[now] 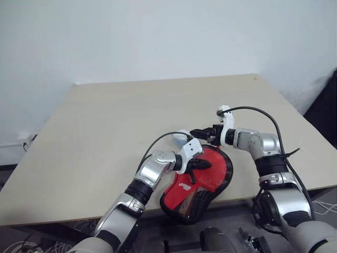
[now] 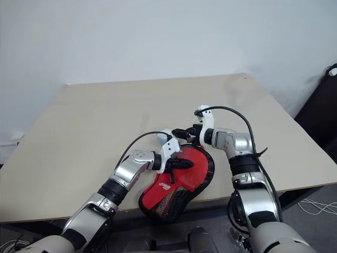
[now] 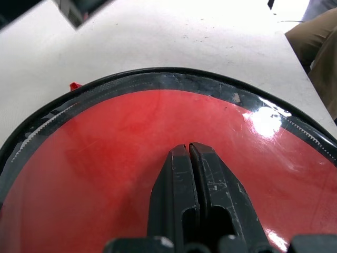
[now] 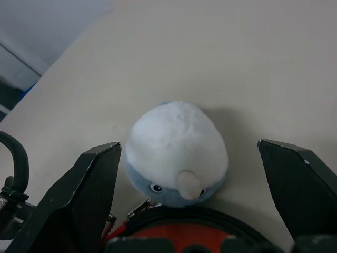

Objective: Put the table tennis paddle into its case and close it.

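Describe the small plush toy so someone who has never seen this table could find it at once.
On the beige table, look to the near edge where the red-and-black case lies. Just beyond the case's rounded far rim sits the plush toy, between the open fingers of the right hand. It is the one soft, round, white and blue-grey thing, with tiny eyes.

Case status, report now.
Left tool shut, pressing on case at table edge. Right tool open at case's far rim. Plush toy sits there, touching the rim.
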